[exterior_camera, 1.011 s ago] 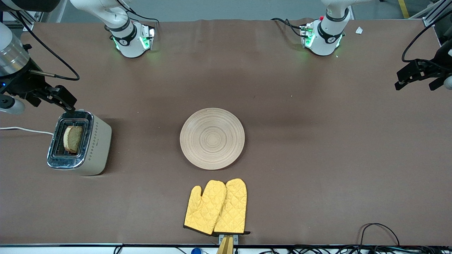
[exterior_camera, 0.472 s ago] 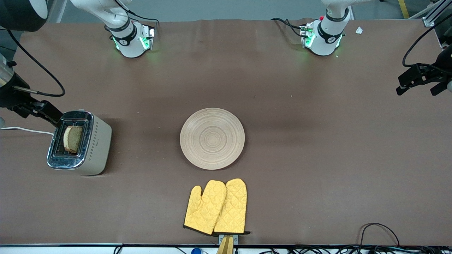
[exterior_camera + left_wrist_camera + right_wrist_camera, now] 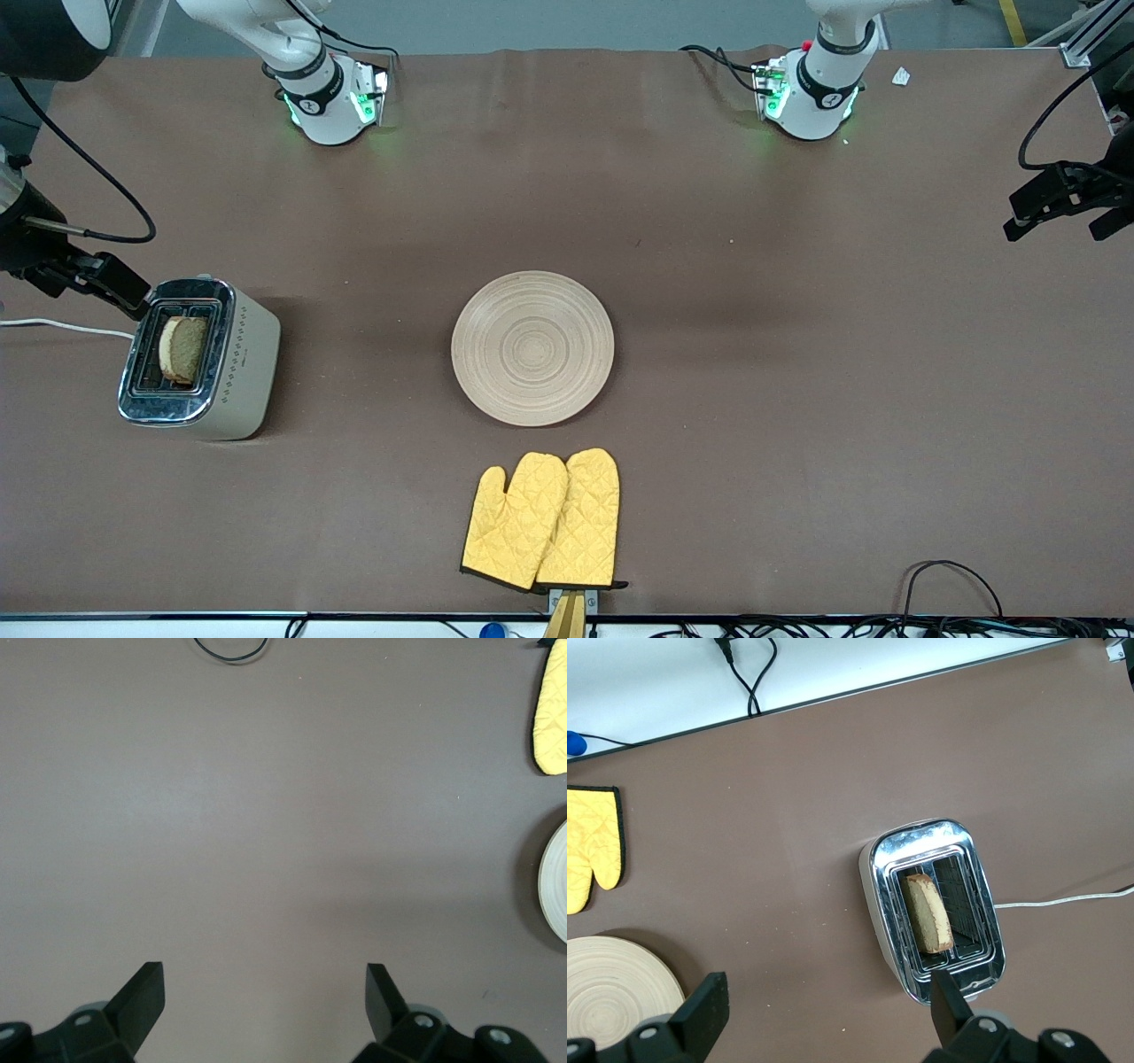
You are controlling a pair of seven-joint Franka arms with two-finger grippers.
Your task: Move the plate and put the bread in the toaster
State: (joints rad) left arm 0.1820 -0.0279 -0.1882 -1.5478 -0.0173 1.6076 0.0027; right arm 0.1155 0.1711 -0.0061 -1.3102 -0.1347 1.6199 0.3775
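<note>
Both my grippers stand open and empty: the right gripper (image 3: 111, 282) above the toaster (image 3: 199, 359), the left gripper (image 3: 266, 988) waiting over bare table. The bread (image 3: 928, 913) stands in one slot, the plate (image 3: 532, 347) mid-table; I hold the right gripper still, clear of the chrome.

You get even, bright overhead light; the desk (image 3: 797, 399) shows soft shadows beside the plate (image 3: 532, 347), and the toaster (image 3: 199, 359) chrome glints. Everything is sharp.
</note>
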